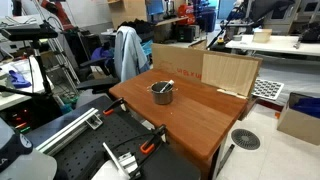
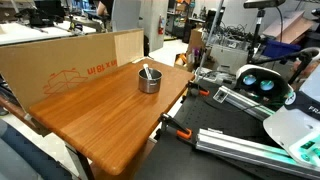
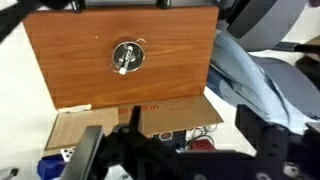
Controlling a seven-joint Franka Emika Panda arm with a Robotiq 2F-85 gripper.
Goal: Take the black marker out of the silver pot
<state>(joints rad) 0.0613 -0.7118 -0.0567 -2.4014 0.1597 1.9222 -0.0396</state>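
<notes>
The silver pot [image 1: 162, 93] stands near the middle of the wooden table [image 1: 190, 120]; it also shows in an exterior view [image 2: 149, 80] and in the wrist view [image 3: 127, 57]. A slim stick, the black marker [image 1: 160, 86], leans inside it with its tip over the rim; it looks pale in the wrist view [image 3: 123, 63]. My gripper [image 3: 192, 115] is open and empty, high up and well above the table. The gripper does not show in either exterior view.
A cardboard sheet [image 1: 228, 70] stands along one table edge [image 2: 70, 62]. A chair with a grey-blue jacket [image 1: 128, 50] is beside the table [image 3: 250, 75]. Orange-handled clamps [image 2: 178, 130] sit at the table edge near the robot's rails.
</notes>
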